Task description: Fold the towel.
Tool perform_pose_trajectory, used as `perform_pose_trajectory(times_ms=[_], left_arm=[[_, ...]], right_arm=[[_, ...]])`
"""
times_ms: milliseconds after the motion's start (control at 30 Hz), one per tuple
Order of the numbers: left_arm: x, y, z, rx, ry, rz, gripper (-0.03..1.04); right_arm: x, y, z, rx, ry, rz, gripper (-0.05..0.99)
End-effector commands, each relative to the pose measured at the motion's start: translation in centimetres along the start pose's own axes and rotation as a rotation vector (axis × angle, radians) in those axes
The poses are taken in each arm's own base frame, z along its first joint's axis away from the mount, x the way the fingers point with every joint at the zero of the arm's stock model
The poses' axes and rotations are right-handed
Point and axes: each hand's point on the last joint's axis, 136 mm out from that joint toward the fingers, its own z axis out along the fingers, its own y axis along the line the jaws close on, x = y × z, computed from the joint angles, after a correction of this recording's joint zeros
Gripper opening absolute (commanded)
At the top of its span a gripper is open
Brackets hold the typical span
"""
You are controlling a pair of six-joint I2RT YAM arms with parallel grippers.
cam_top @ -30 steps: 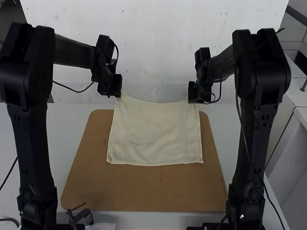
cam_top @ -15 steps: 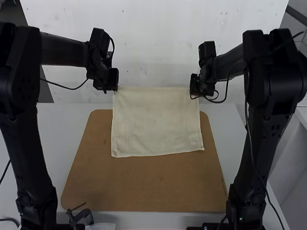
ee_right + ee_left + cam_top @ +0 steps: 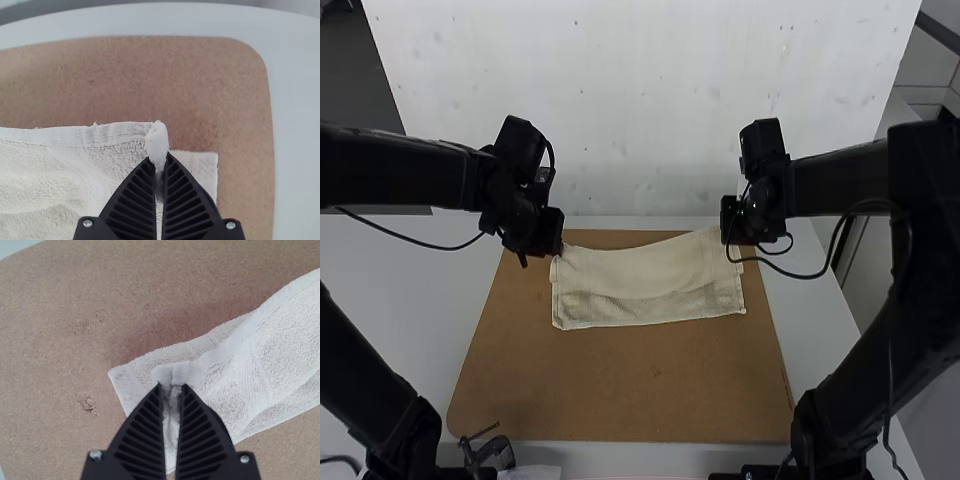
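Brown board (image 3: 620,385) on pale table (image 3: 410,280); dark clamp (image 3: 496,454), perhaps, near board.

No text, label, number or sign can be read.
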Motion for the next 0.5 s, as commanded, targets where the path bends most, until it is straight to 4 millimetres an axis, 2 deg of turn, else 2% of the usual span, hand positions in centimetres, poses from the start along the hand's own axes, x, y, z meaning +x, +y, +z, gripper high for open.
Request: perform_pose_trajectory(times_ms=[0,100,233,467], left_arm=[[-0.2,-0.4,-1.8,0.019,-0.056,-0.004,0.02],[0.8,0.0,-2.5,0.014,-0.052,-0.008,0.02],[1.9,0.3,-2.3,0.01,-0.032,0.001,0.02],[4.3,0.6,0.1,-0.009,0.083,0.008,0.02]], right_arm=[[0.4,0.2,-1.7,-0.011,-0.023,-0.031,0.01],[1.6,0.2,-2.4,-0.016,-0.018,-0.041,0.01],[2.9,-0.2,-2.1,-0.009,0.006,-0.044,0.01],[3.1,-0.7,-0.1,0.011,0.032,-0.032,0.01]])
